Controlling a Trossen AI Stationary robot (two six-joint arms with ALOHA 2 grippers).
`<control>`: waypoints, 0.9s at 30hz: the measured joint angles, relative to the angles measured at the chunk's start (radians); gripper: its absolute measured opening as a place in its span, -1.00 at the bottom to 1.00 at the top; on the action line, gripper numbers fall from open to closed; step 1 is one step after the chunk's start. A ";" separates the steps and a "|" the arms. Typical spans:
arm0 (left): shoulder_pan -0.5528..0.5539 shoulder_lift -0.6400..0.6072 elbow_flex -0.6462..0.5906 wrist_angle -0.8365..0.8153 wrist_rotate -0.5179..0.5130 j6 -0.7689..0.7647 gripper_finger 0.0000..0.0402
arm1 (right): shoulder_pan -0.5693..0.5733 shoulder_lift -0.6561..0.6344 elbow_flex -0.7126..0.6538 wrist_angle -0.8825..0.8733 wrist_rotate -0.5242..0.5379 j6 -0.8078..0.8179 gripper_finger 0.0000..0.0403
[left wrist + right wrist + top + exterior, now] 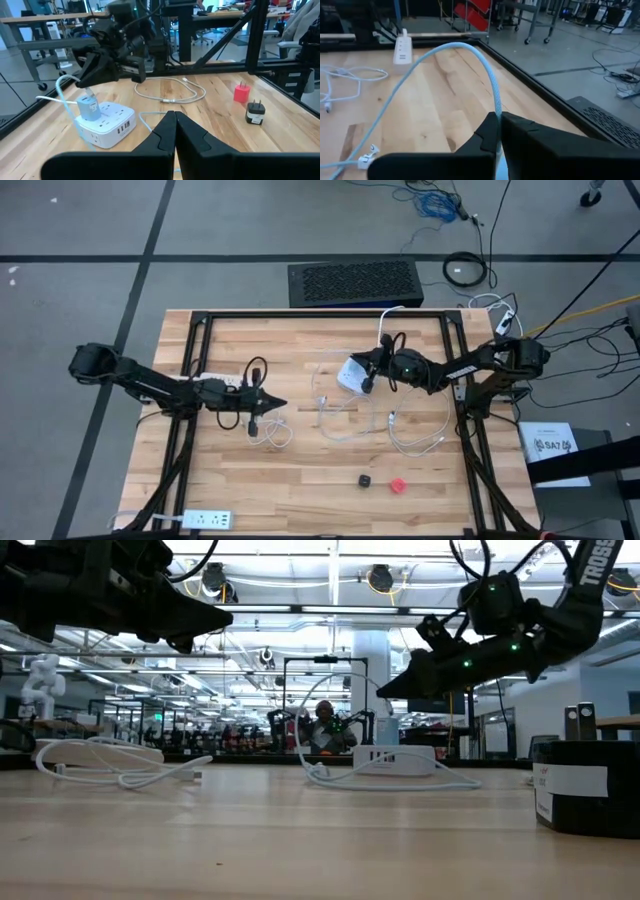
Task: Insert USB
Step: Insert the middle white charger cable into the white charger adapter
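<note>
- Near the table's middle, slightly toward its far edge, your right gripper (366,380) hangs just above the white power hub (350,373); its fingers are pinched on a pale blue cable (470,55).
- That cable arcs up from between the fingers in the right wrist view; a white connector (366,161) shows at the lower edge, though you cannot tell from here whether it belongs to the same cable.
- Left gripper (278,403) is held above the wood on the table's left half, fingers pressed together with nothing between them.
- Hub carries a blue plug (90,107) on top and a row of USB ports on its side.
- Loose white cables (390,430) lie between hub and near edge.
- Red charger (397,484) and black charger (365,479) sit side by side near the front edge.
- White power strip (205,520) lies at the front-left corner.
</note>
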 joint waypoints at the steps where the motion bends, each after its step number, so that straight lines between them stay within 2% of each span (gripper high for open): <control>1: 0.000 0.000 0.000 0.000 0.000 0.000 -0.95 | 0.000 0.000 -0.006 0.014 0.001 0.001 -1.00; 11: 0.000 0.000 0.000 0.004 -0.009 -0.001 -0.95 | -0.013 0.005 -0.012 0.050 -0.010 -0.016 -1.00; 27: 0.000 0.000 0.000 0.002 -0.016 0.003 -0.95 | -0.021 0.174 -0.011 0.249 -0.029 -0.024 -1.00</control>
